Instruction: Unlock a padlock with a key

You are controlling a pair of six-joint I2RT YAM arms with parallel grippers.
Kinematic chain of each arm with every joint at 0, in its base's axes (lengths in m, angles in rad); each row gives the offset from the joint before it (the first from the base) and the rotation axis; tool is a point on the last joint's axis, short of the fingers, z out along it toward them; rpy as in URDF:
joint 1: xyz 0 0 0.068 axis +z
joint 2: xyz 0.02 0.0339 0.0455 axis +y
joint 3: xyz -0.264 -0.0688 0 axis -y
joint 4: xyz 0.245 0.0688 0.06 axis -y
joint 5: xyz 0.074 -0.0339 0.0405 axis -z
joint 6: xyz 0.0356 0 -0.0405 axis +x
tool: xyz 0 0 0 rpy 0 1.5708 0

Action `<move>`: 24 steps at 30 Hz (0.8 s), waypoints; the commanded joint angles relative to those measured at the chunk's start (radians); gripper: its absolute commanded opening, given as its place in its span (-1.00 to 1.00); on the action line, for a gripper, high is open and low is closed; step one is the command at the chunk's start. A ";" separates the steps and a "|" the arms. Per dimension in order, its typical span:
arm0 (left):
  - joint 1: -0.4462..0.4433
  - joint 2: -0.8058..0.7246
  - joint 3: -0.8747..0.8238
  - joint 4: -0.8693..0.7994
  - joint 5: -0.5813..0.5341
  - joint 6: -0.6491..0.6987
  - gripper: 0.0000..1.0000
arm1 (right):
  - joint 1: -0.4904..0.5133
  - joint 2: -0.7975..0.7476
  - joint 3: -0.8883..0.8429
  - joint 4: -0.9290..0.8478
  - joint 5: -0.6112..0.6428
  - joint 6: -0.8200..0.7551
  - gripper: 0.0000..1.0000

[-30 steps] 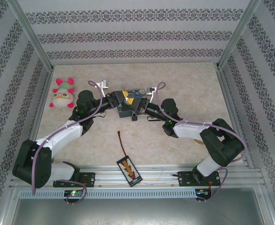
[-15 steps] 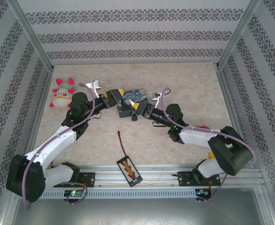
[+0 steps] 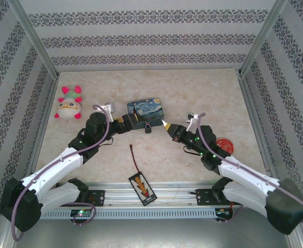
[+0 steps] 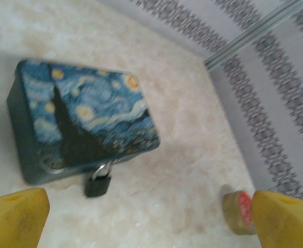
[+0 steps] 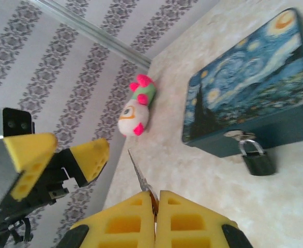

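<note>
One key [image 5: 139,174] — in right pincer [image 5: 155,199].

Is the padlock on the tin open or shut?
Shut: the padlock hangs from the tin, both shackle legs seated in the lock body.

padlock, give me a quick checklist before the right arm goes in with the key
1. Key clamped in right fingers: ok.
2. Padlock hanging shut on the tin latch: ok.
3. Key blade aimed at padlock: not ok, it points toward the plush toy.
4. Keyhole facing the key: cannot tell.
5. Tin steadied: not ok, left fingers open, off the tin.
6. Nothing between key and padlock: ok.
</note>
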 commanded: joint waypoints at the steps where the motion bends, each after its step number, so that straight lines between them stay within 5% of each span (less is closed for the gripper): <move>1: -0.075 0.043 -0.013 -0.063 -0.124 0.008 0.99 | -0.005 -0.066 -0.029 -0.225 0.097 -0.053 -1.00; 9: -0.181 0.273 0.041 -0.009 -0.167 0.001 0.99 | -0.007 -0.046 -0.068 -0.219 0.105 -0.057 -1.00; 24: -0.195 0.600 0.241 -0.065 -0.260 0.029 0.91 | -0.009 0.061 -0.042 -0.199 0.135 -0.094 -1.00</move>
